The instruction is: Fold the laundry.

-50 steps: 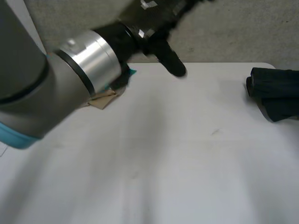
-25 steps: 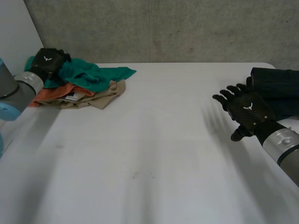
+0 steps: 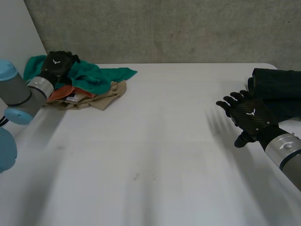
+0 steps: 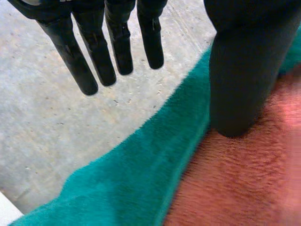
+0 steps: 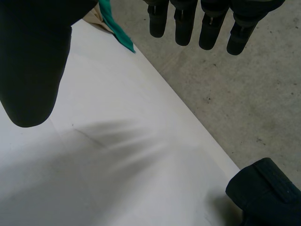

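A heap of laundry lies at the table's far left corner: a teal cloth on top, an orange cloth and a tan cloth under it. My left hand rests over the heap's left end. In the left wrist view its fingers are straight and hold nothing, past the edge of the teal cloth, and its thumb stands just over the orange cloth. My right hand hovers open above the table at the right, fingers spread and empty.
A dark folded garment lies at the table's right edge, just beyond my right hand, and shows as a dark roll in the right wrist view. The white table stretches bare between the two hands. A concrete floor shows behind.
My left arm has swung out of the view's front to the laundry heap, then shifted a little right onto it. My right hand has come in at the right.
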Motion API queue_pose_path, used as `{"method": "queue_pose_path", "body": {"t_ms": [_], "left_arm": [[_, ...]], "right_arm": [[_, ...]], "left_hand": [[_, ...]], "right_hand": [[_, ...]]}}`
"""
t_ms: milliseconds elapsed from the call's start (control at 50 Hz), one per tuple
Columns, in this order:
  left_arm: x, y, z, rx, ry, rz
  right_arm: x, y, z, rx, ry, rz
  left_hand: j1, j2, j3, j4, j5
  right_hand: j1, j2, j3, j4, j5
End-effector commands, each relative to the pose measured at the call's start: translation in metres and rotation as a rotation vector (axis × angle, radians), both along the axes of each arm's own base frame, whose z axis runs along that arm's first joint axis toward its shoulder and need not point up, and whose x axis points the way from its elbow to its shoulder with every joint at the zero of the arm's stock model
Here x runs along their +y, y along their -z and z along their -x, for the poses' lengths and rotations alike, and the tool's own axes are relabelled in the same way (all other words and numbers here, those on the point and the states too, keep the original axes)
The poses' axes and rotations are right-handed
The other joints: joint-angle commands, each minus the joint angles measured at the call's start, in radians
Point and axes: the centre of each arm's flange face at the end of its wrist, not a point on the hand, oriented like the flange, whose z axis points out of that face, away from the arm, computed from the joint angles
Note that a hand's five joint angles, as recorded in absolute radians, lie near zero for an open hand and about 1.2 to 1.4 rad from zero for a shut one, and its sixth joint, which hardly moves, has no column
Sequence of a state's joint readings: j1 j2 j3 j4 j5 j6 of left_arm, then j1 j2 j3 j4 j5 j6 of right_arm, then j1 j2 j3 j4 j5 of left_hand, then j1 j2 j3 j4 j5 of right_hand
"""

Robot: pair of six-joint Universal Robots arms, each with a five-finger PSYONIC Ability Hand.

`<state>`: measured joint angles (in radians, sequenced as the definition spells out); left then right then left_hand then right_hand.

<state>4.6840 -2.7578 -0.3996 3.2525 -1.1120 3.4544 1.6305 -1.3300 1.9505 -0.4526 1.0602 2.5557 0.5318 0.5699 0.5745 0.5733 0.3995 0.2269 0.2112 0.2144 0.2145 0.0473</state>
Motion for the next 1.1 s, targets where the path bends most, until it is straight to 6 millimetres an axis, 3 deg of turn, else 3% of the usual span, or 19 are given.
{"method": "queue_pose_path", "body": {"t_ms": [20, 100, 220, 240, 320, 460, 540, 560, 600, 620, 700, 720, 840, 920, 960, 1000, 1020, 1080, 1100], "left_arm": [[0.014, 0.01, 0.017, -0.002, 0.044, -0.053], [0.018, -0.005, 0.022, 0.0, 0.054, -0.032], [0.022, -0.005, 0.034, -0.001, 0.093, -0.023], [0.022, -0.005, 0.036, -0.001, 0.097, -0.018], [0.02, -0.005, 0.04, 0.001, 0.094, 0.009], [0.023, -0.019, 0.046, 0.009, 0.049, 0.041], [0.034, -0.06, 0.054, 0.03, 0.027, 0.097], [0.043, -0.084, 0.056, 0.044, 0.024, 0.125], [0.054, -0.108, 0.057, 0.069, 0.029, 0.147], [0.068, -0.13, 0.06, 0.106, 0.049, 0.156], [0.107, -0.173, 0.082, 0.22, 0.139, 0.182], [0.131, -0.193, 0.097, 0.294, 0.206, 0.199], [0.203, -0.232, 0.134, 0.476, 0.402, 0.2], [0.243, -0.215, 0.168, 0.511, 0.516, 0.109], [0.259, -0.188, 0.194, 0.486, 0.569, 0.033], [0.266, -0.158, 0.21, 0.457, 0.59, -0.04], [0.27, -0.125, 0.224, 0.419, 0.603, -0.117], [0.274, -0.079, 0.235, 0.356, 0.597, -0.225], [0.274, -0.05, 0.238, 0.309, 0.581, -0.292]], "right_arm": [[0.0, 0.0, 0.0, 0.0, -0.003, 0.001], [-0.001, 0.0, 0.0, 0.0, -0.003, -0.001], [0.0, 0.001, 0.0, 0.0, -0.002, -0.004], [0.0, 0.001, 0.0, 0.0, -0.003, -0.004], [0.0, 0.002, 0.0, 0.001, -0.004, -0.006], [-0.002, 0.005, 0.0, 0.003, 0.002, -0.015], [-0.003, 0.005, 0.0, 0.003, 0.007, -0.009], [-0.003, 0.004, 0.0, 0.002, 0.009, -0.007], [-0.004, 0.004, 0.001, -0.002, 0.011, -0.006], [-0.005, 0.002, 0.002, -0.003, 0.016, -0.002], [-0.008, -0.004, 0.005, -0.009, 0.06, 0.015], [-0.009, -0.006, 0.007, -0.008, 0.076, 0.02], [-0.014, -0.025, 0.017, -0.008, 0.204, 0.078], [-0.016, -0.03, 0.023, -0.039, 0.264, 0.078], [-0.017, -0.032, 0.024, -0.056, 0.277, 0.078], [-0.018, -0.036, 0.024, -0.08, 0.285, 0.078], [-0.018, -0.036, 0.024, -0.085, 0.285, 0.078], [-0.018, -0.037, 0.025, -0.092, 0.287, 0.076], [-0.019, -0.037, 0.025, -0.092, 0.289, 0.076]], "left_hand": [[-0.06, -0.098, -0.103, -0.101, -0.102], [-0.045, -0.083, -0.088, -0.087, -0.088], [0.136, 0.098, 0.094, 0.095, 0.094], [0.204, 0.166, 0.161, 0.162, 0.161], [0.862, 0.824, 0.82, 0.821, 0.82], [0.864, 0.826, 0.822, 0.823, 0.822], [0.864, 0.826, 0.822, 0.823, 0.822], [0.864, 0.826, 0.822, 0.823, 0.822], [0.864, 0.826, 0.822, 0.823, 0.822], [0.864, 0.826, 0.822, 0.823, 0.822], [0.864, 0.826, 0.822, 0.823, 0.822], [0.864, 0.826, 0.822, 0.823, 0.822], [0.864, 0.826, 0.822, 0.823, 0.822], [0.864, 0.826, 0.822, 0.823, 0.822], [0.864, 0.826, 0.822, 0.823, 0.822], [0.864, 0.826, 0.822, 0.823, 0.822], [0.864, 0.826, 0.822, 0.823, 0.822], [0.864, 0.826, 0.822, 0.823, 0.822], [0.864, 0.826, 0.822, 0.823, 0.822]], "right_hand": [[-0.052, -0.037, -0.04, -0.04, -0.047], [-0.052, -0.037, -0.04, -0.04, -0.047], [-0.052, -0.037, -0.04, -0.04, -0.047], [-0.052, -0.037, -0.04, -0.04, -0.047], [-0.052, -0.037, -0.04, -0.04, -0.047], [-0.052, -0.037, -0.04, -0.04, -0.047], [-0.052, -0.037, -0.04, -0.04, -0.047], [-0.052, -0.037, -0.04, -0.04, -0.047], [-0.052, -0.037, -0.04, -0.04, -0.047], [-0.052, -0.037, -0.04, -0.04, -0.047], [-0.052, -0.037, -0.04, -0.04, -0.047], [-0.052, -0.037, -0.04, -0.04, -0.047], [-0.052, -0.037, -0.04, -0.04, -0.047], [-0.052, -0.037, -0.04, -0.04, -0.047], [-0.052, -0.037, -0.04, -0.04, -0.047], [-0.052, -0.037, -0.04, -0.04, -0.047], [-0.052, -0.037, -0.04, -0.04, -0.047], [-0.052, -0.037, -0.04, -0.04, -0.047], [-0.052, -0.037, -0.04, -0.04, -0.047]]}}
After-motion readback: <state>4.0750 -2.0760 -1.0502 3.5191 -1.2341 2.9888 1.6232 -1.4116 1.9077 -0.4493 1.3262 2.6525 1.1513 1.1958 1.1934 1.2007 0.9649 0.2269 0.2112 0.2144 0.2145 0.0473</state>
